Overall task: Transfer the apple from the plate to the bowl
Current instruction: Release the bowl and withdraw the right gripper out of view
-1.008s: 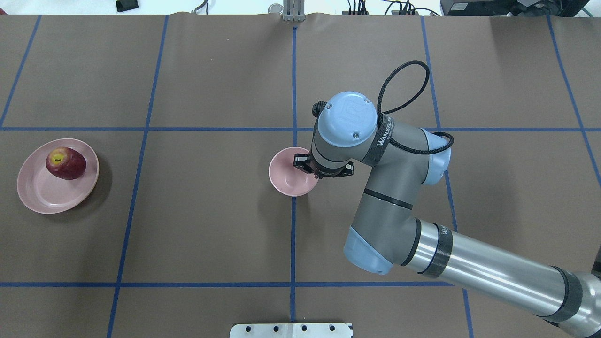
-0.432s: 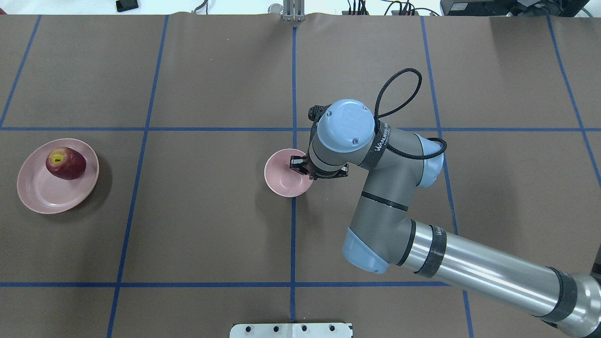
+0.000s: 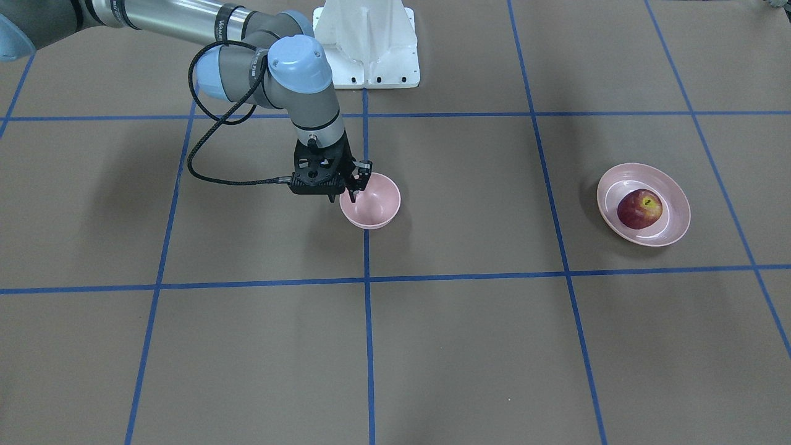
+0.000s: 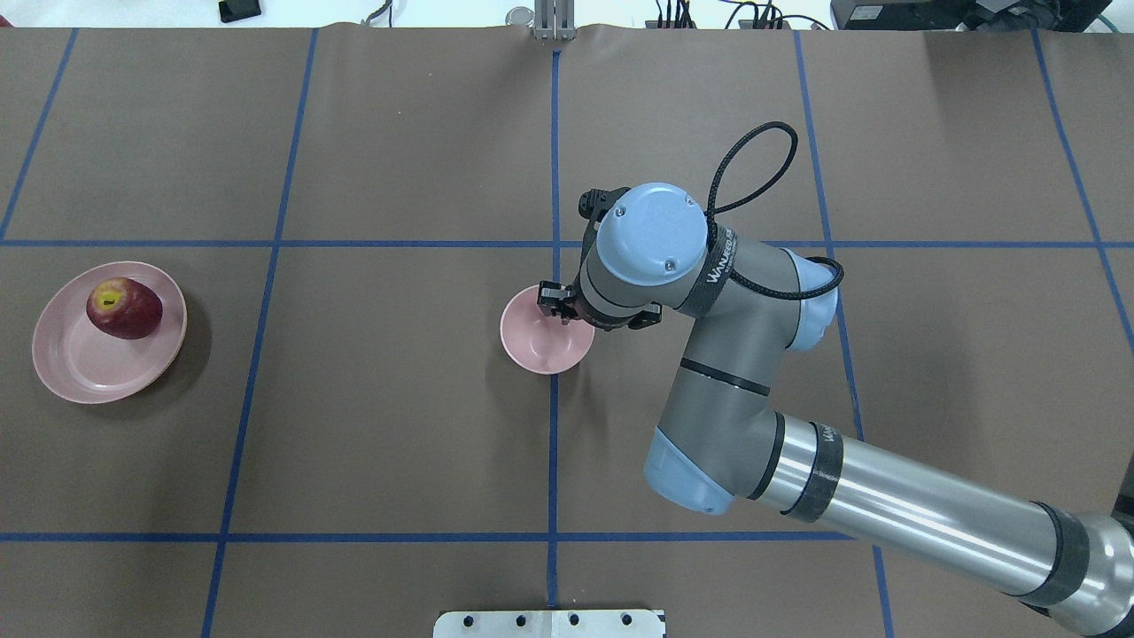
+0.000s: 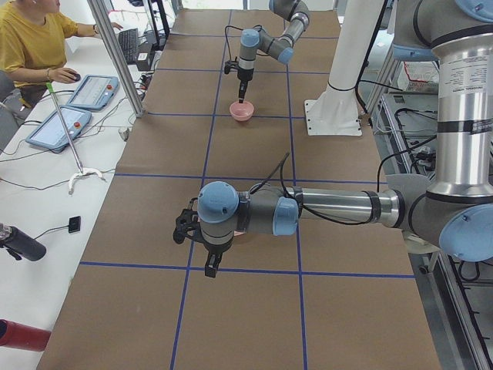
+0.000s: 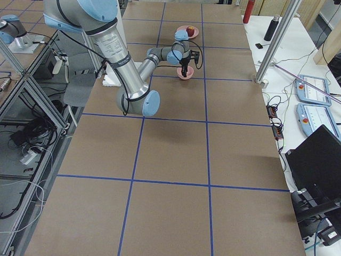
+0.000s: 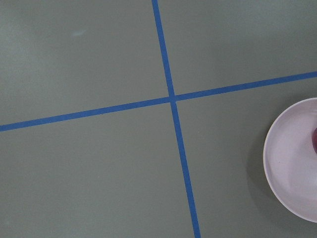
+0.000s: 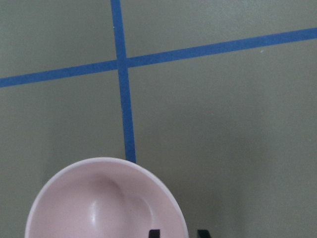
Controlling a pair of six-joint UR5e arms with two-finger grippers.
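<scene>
The dark red apple [image 4: 124, 307] lies on the wide pink plate [image 4: 80, 372] at the table's left, also in the front view [image 3: 639, 209] on the plate [image 3: 675, 227]. The small pink bowl [image 4: 542, 347] stands at the table's middle. My right gripper [image 4: 551, 301] is at the bowl's rim. In the right wrist view its fingertips [image 8: 154, 233] straddle the rim of the bowl [image 8: 99, 198], slightly apart and open. My left gripper [image 5: 209, 266] shows only in the left side view, so I cannot tell its state. The left wrist view catches the plate's edge [image 7: 292, 163].
Blue tape lines grid the brown table. A white base plate [image 4: 549, 623] sits at the near edge, also in the front view [image 3: 368, 37]. An operator [image 5: 31, 46] sits with tablets beside the table's far side.
My right gripper moved the bowl a little to the left and set it down. The apple and plate have not moved.
</scene>
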